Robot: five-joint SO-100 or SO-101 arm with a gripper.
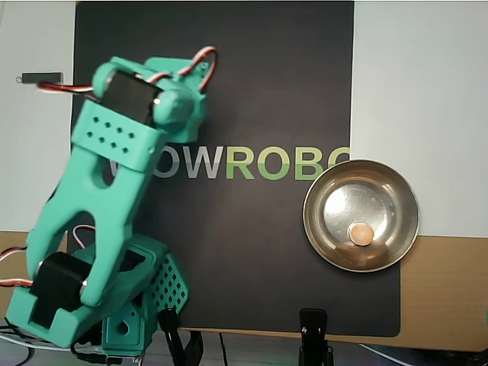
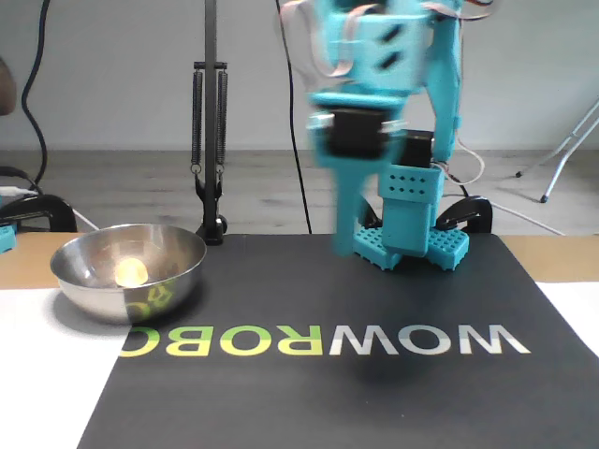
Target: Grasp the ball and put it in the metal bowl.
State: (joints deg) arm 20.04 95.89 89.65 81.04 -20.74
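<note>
In the fixed view you see the ball (image 2: pixel 131 271) lying inside the metal bowl (image 2: pixel 94 290) at the left. To its right the gripper (image 2: pixel 348 238) hangs blurred above the black mat (image 2: pixel 318 402), well apart from the bowl; you cannot tell if its jaws are wide or narrow.

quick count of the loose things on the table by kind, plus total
ball: 1, lying inside the bowl
metal bowl: 1
small dark bar at the table's far-left edge in the overhead view: 1
Total: 3

Robotics lab bench: branded mat (image 1: pixel 252 91), clamped lamp stand (image 2: pixel 210 140).
</note>
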